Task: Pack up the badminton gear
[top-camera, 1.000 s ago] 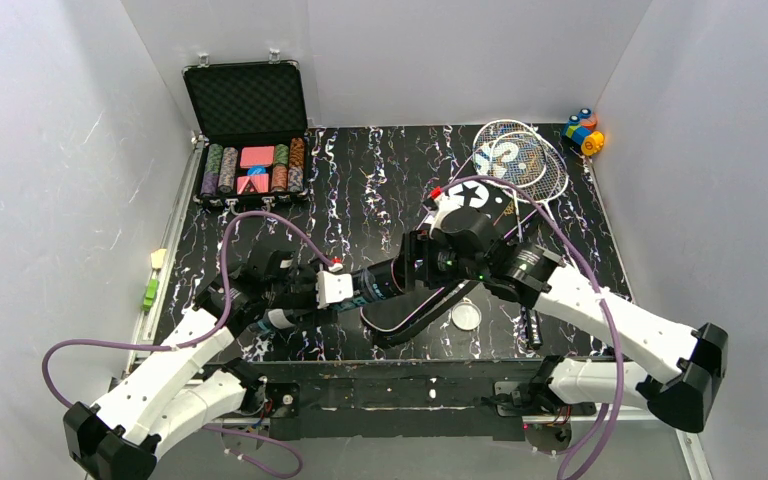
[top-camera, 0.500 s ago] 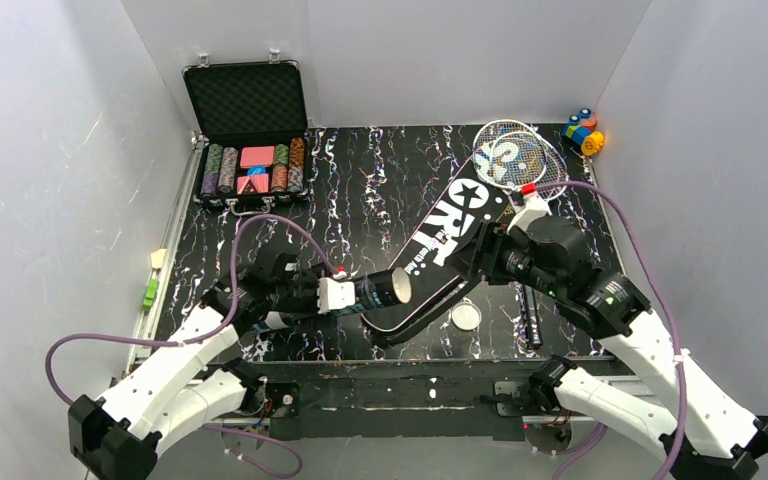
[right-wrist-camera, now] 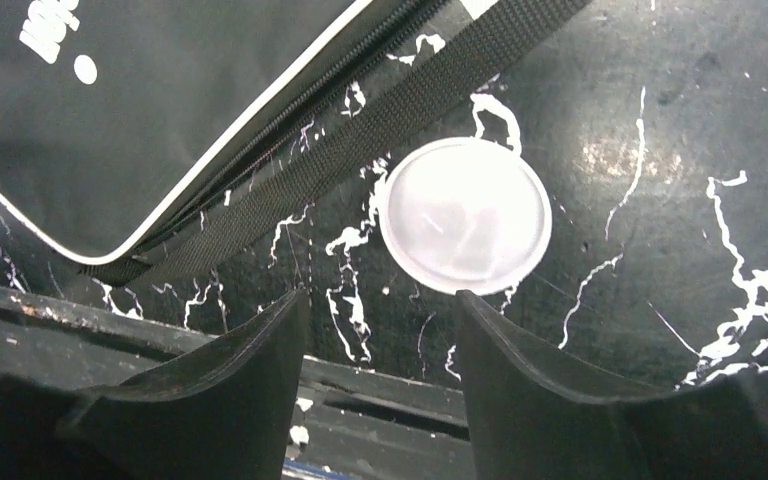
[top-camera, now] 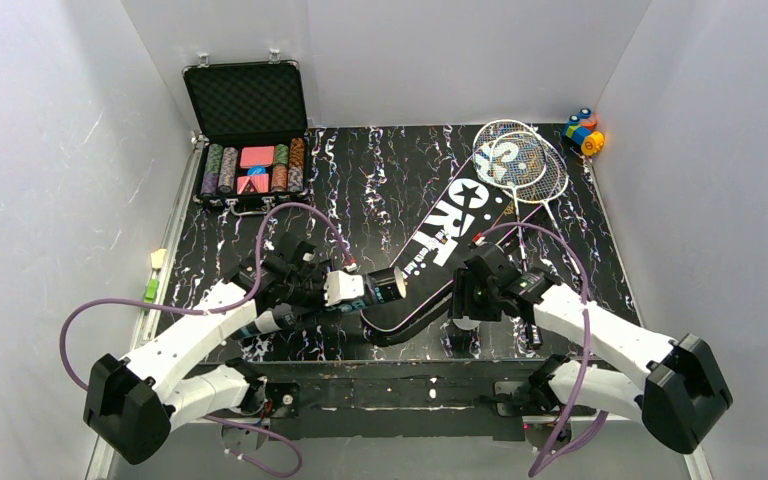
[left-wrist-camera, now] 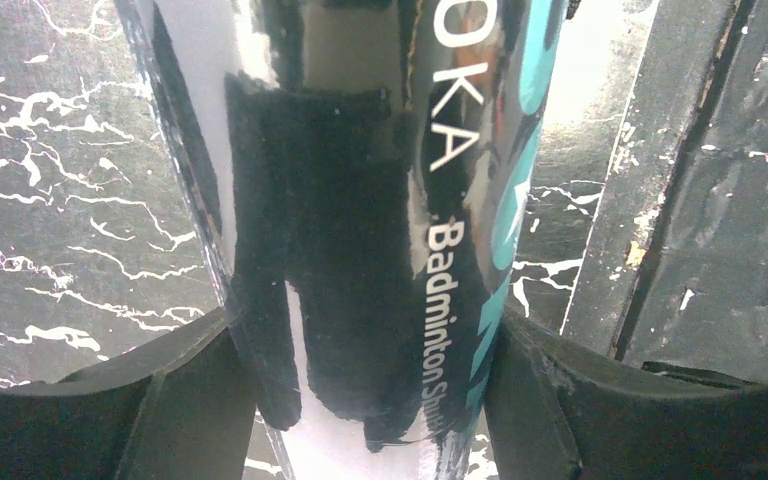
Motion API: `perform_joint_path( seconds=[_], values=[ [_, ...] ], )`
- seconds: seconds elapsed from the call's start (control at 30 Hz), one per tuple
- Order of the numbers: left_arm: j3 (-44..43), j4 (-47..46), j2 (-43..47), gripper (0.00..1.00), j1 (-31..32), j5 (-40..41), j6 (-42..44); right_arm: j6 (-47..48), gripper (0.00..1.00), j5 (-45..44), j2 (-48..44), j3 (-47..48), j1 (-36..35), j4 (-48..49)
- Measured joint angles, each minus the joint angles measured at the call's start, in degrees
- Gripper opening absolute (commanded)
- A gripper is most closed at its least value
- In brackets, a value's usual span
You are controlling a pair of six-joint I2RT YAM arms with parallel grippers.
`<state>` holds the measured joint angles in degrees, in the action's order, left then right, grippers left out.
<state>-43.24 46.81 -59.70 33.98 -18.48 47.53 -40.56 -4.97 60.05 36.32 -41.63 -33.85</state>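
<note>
Dark glossy tube (left-wrist-camera: 380, 250): clamped across its body by the left gripper (top-camera: 335, 290), held level above the tabletop (top-camera: 360, 190), open mouth facing right, toward the bag (top-camera: 450, 215).
Just changed: right gripper (right-wrist-camera: 380, 370) gone from the tube mouth, swung out by the rackets (top-camera: 515, 160), now dropped low at the near edge; fingers apart, nothing between them.
White lid (right-wrist-camera: 465, 215): flat on the tabletop, just ahead of those fingers, untouched.
Meaning: probably filling finished and capping next; shuttlecocks out of sight, so cannot tell.
Edges: near rim of the tabletop right under the right gripper; bag strap (right-wrist-camera: 360, 140) just left of the lid.
Open room: bare tabletop right of the lid and beyond it; tight on the strap side.
</note>
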Motion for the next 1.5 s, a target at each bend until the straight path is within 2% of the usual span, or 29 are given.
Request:
perform_joint_path(
  seconds=[0.17, 0.37, 0.47, 0.7, 0.87, 1.03, 1.17, 1.33, 1.5],
  values=[
    [-2.19, 3.21, 0.02, 0.0, 0.0, -0.35, 1.01, -0.2, 0.54, -0.96, 5.07, 0.0, -0.96, 3.58],
    [-10.25, 9.31, 0.0, 0.0, 0.0, -0.74, 4.87, -1.14, 0.46, -1.95, 10.88, 0.0, -2.49, 6.45],
    [-11.19, 10.01, 0.13, 0.0, 0.0, -1.81, 5.25, -1.62, 0.41, -2.67, 13.07, 0.0, -3.26, 7.04],
    [-9.35, 12.26, 1.31, 0.0, 0.04, -2.03, 6.64, -2.84, 0.23, -3.56, 14.53, 0.02, -4.26, 8.5],
    [-8.87, 12.7, 3.08, 0.0, 0.07, -2.86, 6.73, -3.43, 0.01, -4.35, 14.69, 0.0, -4.26, 8.52],
    [-5.18, 11.39, 6.67, 0.0, 0.09, -4.76, 6.73, -3.89, 0.01, -5.31, 12.13, 0.02, -4.28, 6.19],
    [-0.92, 9.99, 10.88, 0.0, 0.17, -6.54, 6.84, -3.17, 0.01, -4.02, 3.13, 1.92, -4.26, 1.75],
    [2.23, 6.01, 13.49, 0.0, 0.28, -7.61, 6.54, -0.55, 0.01, 8.61, -8.48, 7.52, -4.28, 2.56],
    [3.13, 2.23, 14.45, 0.0, 0.28, -8.46, 6.4, 0.31, 0.01, 20.02, -13.0, 10.14, -4.37, 5.77]
  ],
)
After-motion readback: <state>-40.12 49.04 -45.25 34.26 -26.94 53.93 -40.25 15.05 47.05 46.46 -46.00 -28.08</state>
